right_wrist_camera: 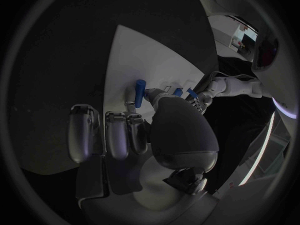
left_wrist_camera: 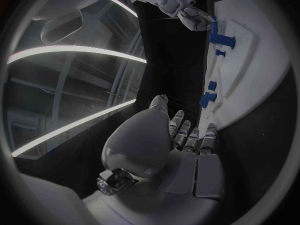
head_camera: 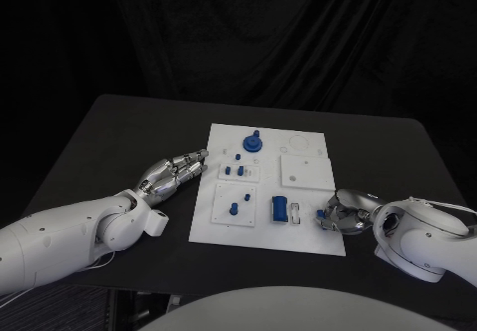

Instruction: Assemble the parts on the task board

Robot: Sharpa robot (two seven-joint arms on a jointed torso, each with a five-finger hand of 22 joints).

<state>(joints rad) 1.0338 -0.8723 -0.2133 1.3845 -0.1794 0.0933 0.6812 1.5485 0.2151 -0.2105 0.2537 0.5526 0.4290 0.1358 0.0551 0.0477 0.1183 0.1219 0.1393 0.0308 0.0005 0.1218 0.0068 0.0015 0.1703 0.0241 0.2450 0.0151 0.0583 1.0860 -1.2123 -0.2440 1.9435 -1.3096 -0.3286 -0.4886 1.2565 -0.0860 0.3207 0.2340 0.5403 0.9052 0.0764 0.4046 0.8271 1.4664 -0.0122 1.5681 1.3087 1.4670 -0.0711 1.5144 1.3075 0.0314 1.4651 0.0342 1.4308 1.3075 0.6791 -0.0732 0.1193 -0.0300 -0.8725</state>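
Note:
The white task board [head_camera: 298,238] lies mid-table. On it stand a round blue part [head_camera: 254,143], small blue pegs [head_camera: 234,169], two more blue pieces [head_camera: 234,207] and a blue block [head_camera: 281,209]. My right hand [head_camera: 348,210] sits at the board's right edge with its fingers curled. It pinches a small blue part [head_camera: 320,215] at the fingertips, and the right wrist view shows that part [right_wrist_camera: 140,91] by the thumb over the board [right_wrist_camera: 144,55]. My left hand [head_camera: 174,172] hovers over the table left of the board, fingers [left_wrist_camera: 190,135] stretched toward its edge [left_wrist_camera: 250,100], holding nothing.
A raised white square plate [head_camera: 305,170] sits on the board's right half, with round cut-outs [head_camera: 298,145] above it. Black table [head_camera: 119,138] surrounds the board on all sides.

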